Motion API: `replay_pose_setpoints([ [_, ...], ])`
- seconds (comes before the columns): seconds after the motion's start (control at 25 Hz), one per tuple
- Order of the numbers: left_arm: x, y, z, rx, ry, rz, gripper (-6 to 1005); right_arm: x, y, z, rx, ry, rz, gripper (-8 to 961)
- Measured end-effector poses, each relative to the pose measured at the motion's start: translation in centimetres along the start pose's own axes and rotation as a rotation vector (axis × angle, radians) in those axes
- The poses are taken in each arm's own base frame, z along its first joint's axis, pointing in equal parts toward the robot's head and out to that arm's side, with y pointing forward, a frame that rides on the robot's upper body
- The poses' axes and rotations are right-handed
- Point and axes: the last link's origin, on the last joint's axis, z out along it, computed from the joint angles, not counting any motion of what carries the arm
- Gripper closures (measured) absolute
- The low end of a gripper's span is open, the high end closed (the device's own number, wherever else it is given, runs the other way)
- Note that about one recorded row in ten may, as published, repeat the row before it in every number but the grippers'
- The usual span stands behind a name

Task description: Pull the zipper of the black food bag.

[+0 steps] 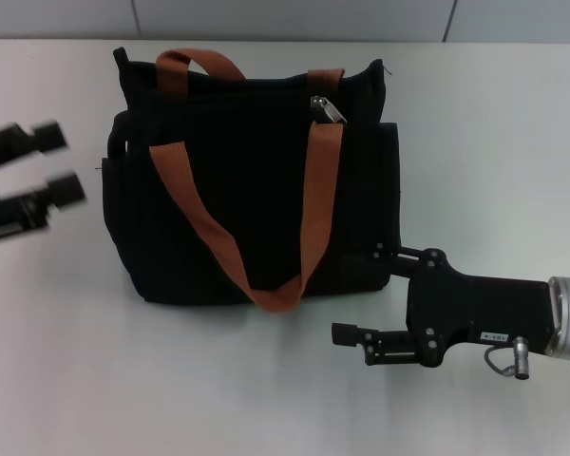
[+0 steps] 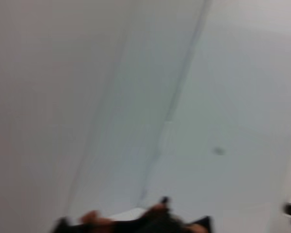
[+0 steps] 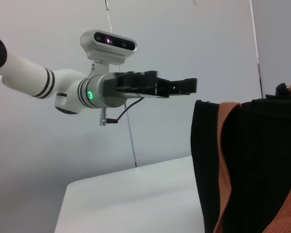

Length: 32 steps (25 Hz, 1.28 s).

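Note:
The black food bag (image 1: 237,190) stands upright in the middle of the white table, one orange-brown strap (image 1: 313,199) draped over the front and the other at the back. The silver zipper pull (image 1: 329,108) sits on the top edge, towards the bag's right end. My left gripper (image 1: 57,162) is open, in the air left of the bag and apart from it. It also shows in the right wrist view (image 3: 182,86), level with the bag's top (image 3: 247,160). My right gripper (image 1: 361,293) is open and low by the bag's front right corner, one finger close to the fabric.
The white table (image 1: 171,380) stretches in front of and beside the bag. A grey wall (image 1: 294,19) runs behind it. The left wrist view shows mostly wall, with the bag's top (image 2: 136,222) at its edge.

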Motion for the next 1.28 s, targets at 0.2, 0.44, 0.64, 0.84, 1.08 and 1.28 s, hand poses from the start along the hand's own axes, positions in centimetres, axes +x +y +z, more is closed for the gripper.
replay_pose_setpoints([
  [0.2, -2.3, 2.2, 2.5, -0.154, -0.052, 0.072, 197, 0.2, 0.0, 0.2, 0.007, -0.001, -0.023, 136],
  [0.44, -5.7, 4.5, 4.7, -0.266, -0.104, 0.121, 197, 0.2, 0.2, 0.8, -0.01, -0.005, -0.026, 137],
  [0.64, -8.5, 4.9, 5.6, -0.25, -0.148, 0.109, 197, 0.7, 0.7, 1.0, -0.026, 0.004, -0.031, 137],
  [0.84, -9.0, 4.7, 5.8, -0.231, -0.167, 0.111, 197, 1.1, 1.2, 1.1, -0.045, 0.02, -0.02, 137],
  [1.08, -9.2, 4.6, 5.8, -0.221, -0.177, 0.121, 197, 1.3, 1.6, 1.3, -0.074, 0.032, -0.015, 137],
  [1.28, -9.3, 4.6, 5.8, -0.225, -0.189, 0.12, 197, 1.3, 1.7, 1.3, -0.076, 0.03, -0.014, 137],
])
